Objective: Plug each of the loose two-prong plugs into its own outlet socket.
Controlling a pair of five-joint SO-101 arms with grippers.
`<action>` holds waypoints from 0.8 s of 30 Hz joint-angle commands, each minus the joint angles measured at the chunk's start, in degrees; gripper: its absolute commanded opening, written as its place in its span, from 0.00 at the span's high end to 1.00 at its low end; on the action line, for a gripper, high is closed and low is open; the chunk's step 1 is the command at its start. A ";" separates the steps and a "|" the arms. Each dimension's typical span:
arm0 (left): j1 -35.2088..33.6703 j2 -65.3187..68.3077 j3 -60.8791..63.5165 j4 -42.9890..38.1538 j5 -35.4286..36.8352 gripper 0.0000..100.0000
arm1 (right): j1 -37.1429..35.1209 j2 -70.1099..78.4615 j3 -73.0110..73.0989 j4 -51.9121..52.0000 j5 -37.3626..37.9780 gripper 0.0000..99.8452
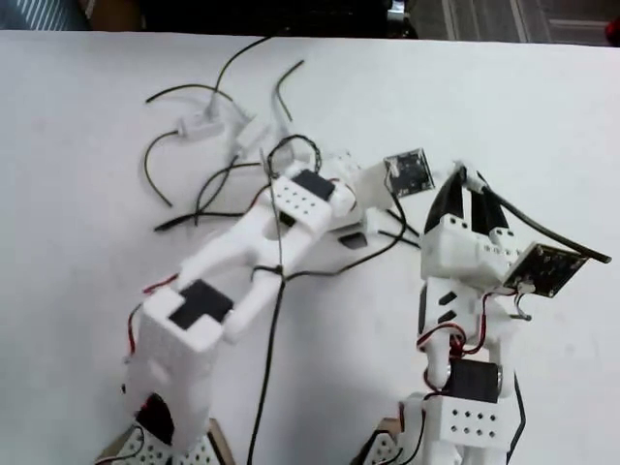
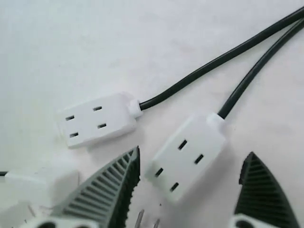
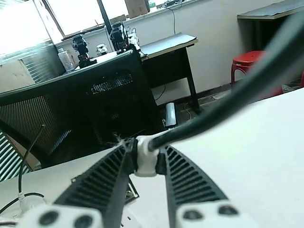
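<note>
Ribbed grey fingers (image 2: 109, 190) of the left gripper (image 2: 192, 153) stand spread wide and hold nothing. Between them, touching neither, a white outlet socket (image 2: 186, 159) lies flat on the table (image 2: 95, 47) with its slotted face up. The socket's long axis runs slantwise across the gap rather than in line with the fingers. Its free end points back toward the gripper's base, and its far end, where a dark green cord (image 2: 247, 80) leaves it, points away. Close to the base, just off that free end, two bare metal prongs (image 2: 148, 220) show with their tips toward the socket. The body they belong to is cut off, so I cannot tell whether anything holds it. Just past the tip of one finger a second socket (image 2: 95, 122) also lies face up, on a second cord (image 2: 213, 59). Farther out, the right gripper (image 3: 145, 149) is clamped on a white cord end (image 3: 145, 160), raised off the table and aimed at the room, with a trailing cord (image 3: 228, 99) running back past its wrist. Whether that end is a plug or a socket is hidden by the grip. From the high view the left arm looks much nearer both sockets. Since the slots face upward, a plug would probably have to come down onto the face with its blades turned to match the slant.
</note>
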 commanded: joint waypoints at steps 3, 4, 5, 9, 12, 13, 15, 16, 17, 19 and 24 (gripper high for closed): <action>0.04 4.88 -7.21 -0.44 -0.35 0.67 | 0.22 -0.84 -0.62 -1.54 -0.35 0.98; 0.04 5.49 -7.47 -0.26 -0.35 0.67 | 0.22 -0.84 -0.62 -1.54 -0.35 0.98; 0.04 5.76 -7.74 0.44 -0.44 0.68 | 0.22 -0.84 -0.62 -1.54 -0.35 0.98; 0.04 5.85 -7.74 3.87 -4.92 0.76 | 0.22 -0.84 -0.62 -1.54 -0.35 0.98; 0.04 5.85 -7.74 6.77 -10.64 0.83 | 0.22 -0.84 -0.62 -1.54 -0.35 0.98; 0.04 5.85 -7.74 7.56 -11.60 0.85 | 0.22 -0.84 -0.62 -1.54 -0.35 0.98; 0.04 5.85 -7.74 9.49 -11.96 0.88 | 0.22 -0.84 -0.62 -1.54 -0.35 0.98; 0.04 5.85 -7.74 10.46 -11.96 0.89 | 0.22 -0.84 -0.62 -1.54 -0.35 0.98; 0.04 5.85 -7.74 11.34 -11.96 0.89 | 0.22 -0.84 -0.62 -1.54 -0.35 0.98; 0.04 5.76 -7.74 13.10 -11.87 0.89 | 0.22 -0.84 -0.62 -1.54 -0.35 0.98; 0.13 4.79 -7.74 17.32 -11.78 0.93 | 0.22 -0.84 -0.62 -1.54 -0.35 0.98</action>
